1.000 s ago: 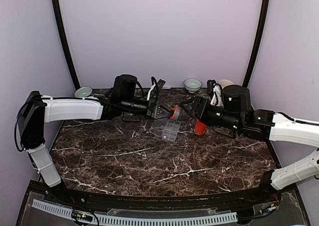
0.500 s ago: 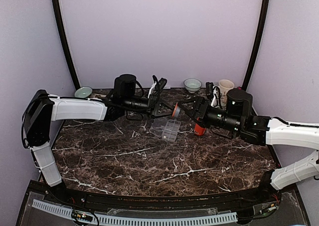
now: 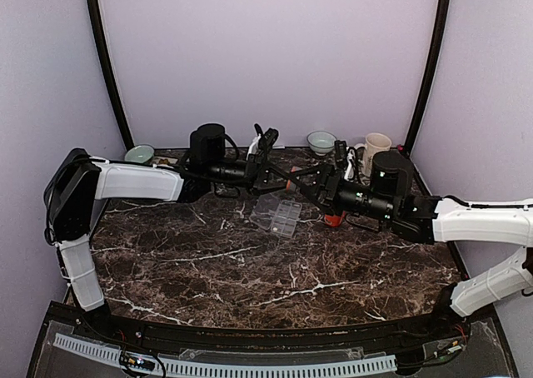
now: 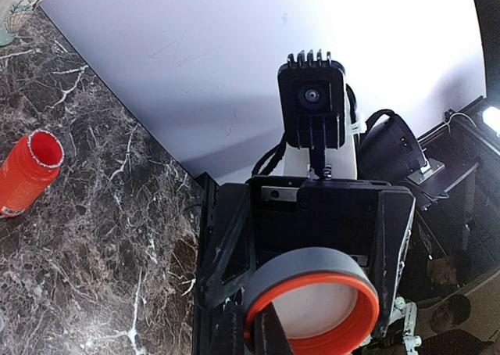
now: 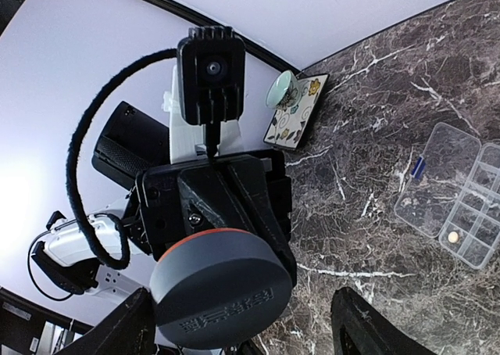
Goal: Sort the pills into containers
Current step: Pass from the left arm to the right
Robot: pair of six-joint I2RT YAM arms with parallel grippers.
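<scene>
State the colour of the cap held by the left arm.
Grey cap with an orange inner rim, clearest in the left wrist view.

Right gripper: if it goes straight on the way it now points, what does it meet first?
The cap, held by the left gripper, lies directly ahead of the open right gripper. How near it is, is unclear.

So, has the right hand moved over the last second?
Yes. Against the unmoved organiser box, the right hand has slid left, from beyond the box's right end to just behind it, straddling the grey cap.
</scene>
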